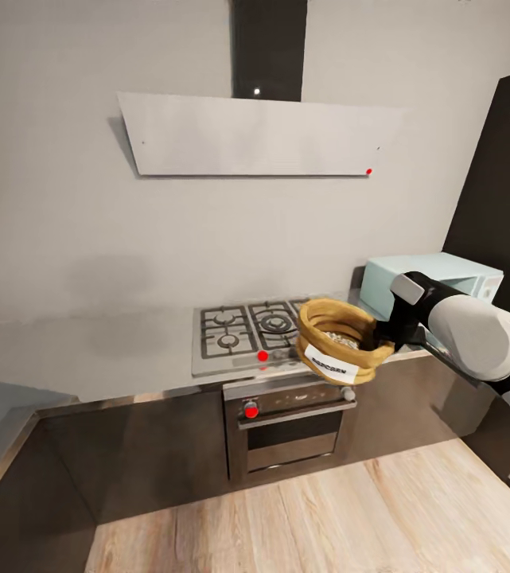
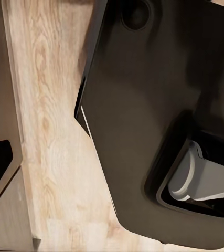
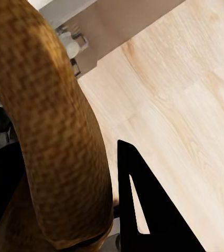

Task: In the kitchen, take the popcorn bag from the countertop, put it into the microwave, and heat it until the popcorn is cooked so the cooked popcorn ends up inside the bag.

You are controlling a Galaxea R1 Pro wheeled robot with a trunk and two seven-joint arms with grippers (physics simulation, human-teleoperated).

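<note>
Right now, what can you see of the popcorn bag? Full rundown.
The popcorn bag is a small tan-orange sack of coarse burlap-like weave with a thick rolled rim. It is open at the top, with greyish kernels visible inside and a white label with dark text on its front. It is roughly upright, held in the air in front of the hob by the right end effector, which pinches its rim.
</note>
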